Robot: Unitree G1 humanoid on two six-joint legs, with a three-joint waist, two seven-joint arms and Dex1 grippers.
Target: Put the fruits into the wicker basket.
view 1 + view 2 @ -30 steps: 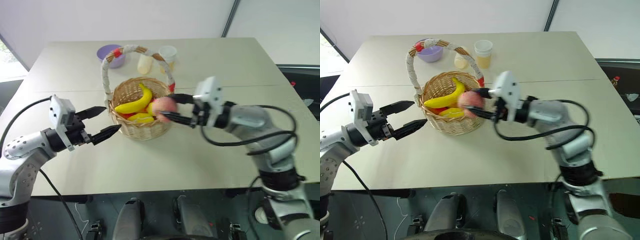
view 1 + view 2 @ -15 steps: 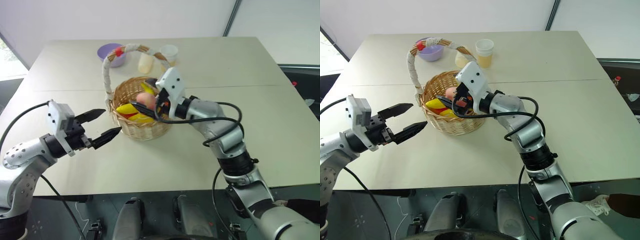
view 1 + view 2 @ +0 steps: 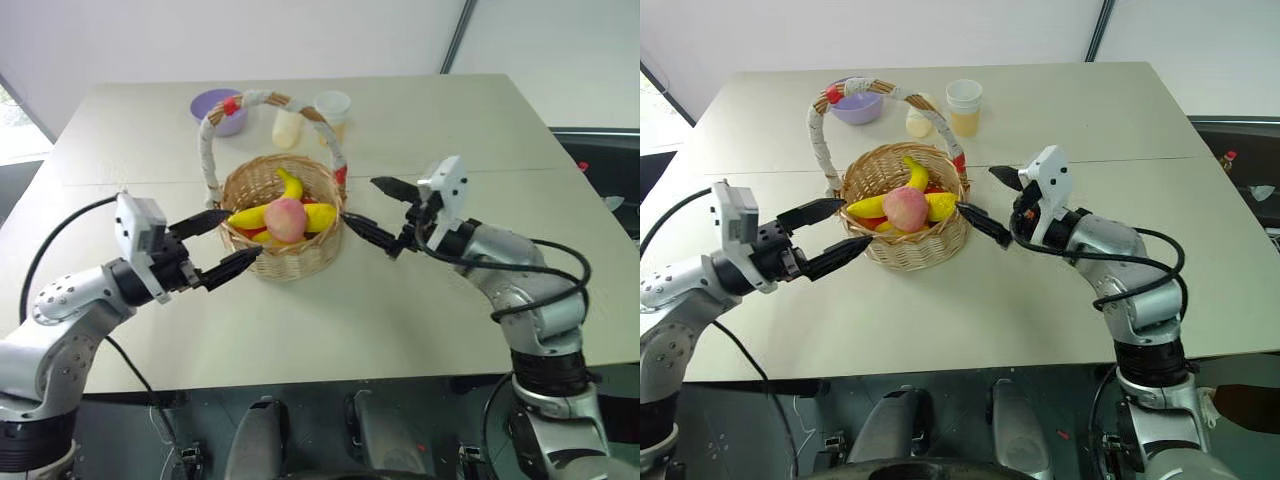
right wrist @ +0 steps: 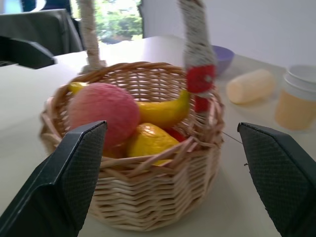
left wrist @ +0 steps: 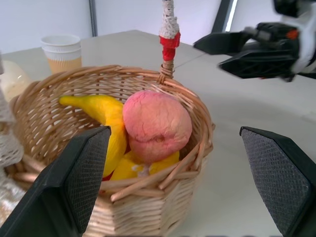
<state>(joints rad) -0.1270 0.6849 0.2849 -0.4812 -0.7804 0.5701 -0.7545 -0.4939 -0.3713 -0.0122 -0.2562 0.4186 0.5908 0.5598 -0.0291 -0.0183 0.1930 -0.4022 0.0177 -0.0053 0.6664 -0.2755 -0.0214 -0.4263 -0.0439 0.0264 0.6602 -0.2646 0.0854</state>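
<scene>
Peach (image 3: 285,218) sits on top of the banana (image 3: 268,212) and lemon (image 3: 318,216) inside the wicker basket (image 3: 290,258), right between both hands. Right gripper (image 3: 378,213) hangs empty, fingers spread wide, just beside the rim; left gripper (image 3: 225,243) likewise spread. Best pull clear level, avoiding the handle.

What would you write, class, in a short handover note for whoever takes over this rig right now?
Left pincer: open, empty, beside the wicker basket.
Right pincer: open, empty, on the basket's other side.
Fruits: peach, banana and lemon all lie inside the basket.
Done: every fruit seen is in the basket.
Left: nothing obvious; the purple bowl, cup and cream object behind it are not fruit.
</scene>
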